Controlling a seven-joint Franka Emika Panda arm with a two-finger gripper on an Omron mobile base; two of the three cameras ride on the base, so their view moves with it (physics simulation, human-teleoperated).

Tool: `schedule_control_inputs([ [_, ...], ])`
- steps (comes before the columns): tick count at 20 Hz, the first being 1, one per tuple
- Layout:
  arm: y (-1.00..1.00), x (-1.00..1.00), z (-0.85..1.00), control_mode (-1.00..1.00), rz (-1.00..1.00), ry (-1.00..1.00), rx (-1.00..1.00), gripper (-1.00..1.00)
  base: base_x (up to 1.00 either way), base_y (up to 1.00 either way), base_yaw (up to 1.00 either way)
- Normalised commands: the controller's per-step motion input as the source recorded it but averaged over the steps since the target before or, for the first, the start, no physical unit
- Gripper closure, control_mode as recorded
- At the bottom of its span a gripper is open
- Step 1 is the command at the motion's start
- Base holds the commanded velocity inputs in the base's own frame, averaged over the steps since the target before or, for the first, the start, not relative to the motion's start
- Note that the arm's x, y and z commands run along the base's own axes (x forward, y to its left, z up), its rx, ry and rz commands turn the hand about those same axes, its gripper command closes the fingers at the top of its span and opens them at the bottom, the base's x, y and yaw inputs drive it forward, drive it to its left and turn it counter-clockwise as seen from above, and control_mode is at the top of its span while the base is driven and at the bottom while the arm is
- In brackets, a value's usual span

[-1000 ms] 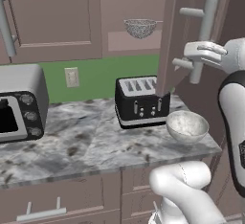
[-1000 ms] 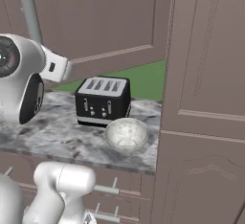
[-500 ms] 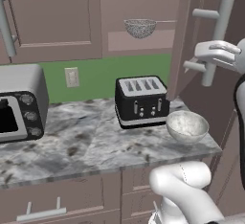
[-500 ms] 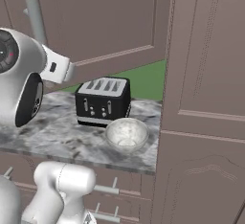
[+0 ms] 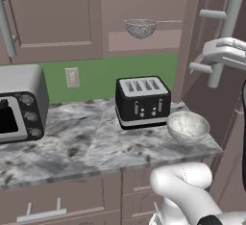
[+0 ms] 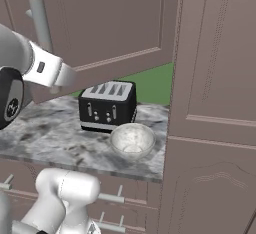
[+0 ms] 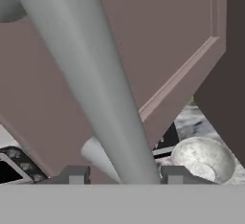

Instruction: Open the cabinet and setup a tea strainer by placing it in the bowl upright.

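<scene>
Cabinet (image 5: 206,65) handle (image 7: 91,84) between level pincer (image 7: 125,174) fingertips.

No text, label, brand, number or sign can be read on anything here.

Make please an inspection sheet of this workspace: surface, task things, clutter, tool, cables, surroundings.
Surface: grey marbled counter.
Job's things: cabinet door swung open; tea strainer upright on the inner shelf; bowl on the counter near the toaster, nothing in it.
Clutter: black toaster; toaster oven at the left.
Tool: tool straddles the grey bar handle; whether it clamps cannot be told.
Cables: nothing seen.
Surroundings: green backsplash with a wall outlet; drawer fronts below.
</scene>
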Motion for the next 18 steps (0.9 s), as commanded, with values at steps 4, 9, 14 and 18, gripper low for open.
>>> schedule_control_inputs([
  [4, -0.01, -0.7, 0.15, -1.0, -0.12, 0.0, 0.0, -1.0, 0.0, 0.0, 0.0],
  [9, 0.03, -0.66, 0.17, -1.0, -0.11, 0.01, -0.1, -1.0, 0.0, 0.0, 0.0],
  [14, 0.42, -0.24, 0.0, -1.0, -0.04, 0.16, -0.39, -1.0, 0.0, 0.0, 0.0],
  [18, 0.66, 0.0, -0.05, -1.0, 0.0, 0.16, -0.44, -1.0, 0.0, 0.0, 0.0],
])
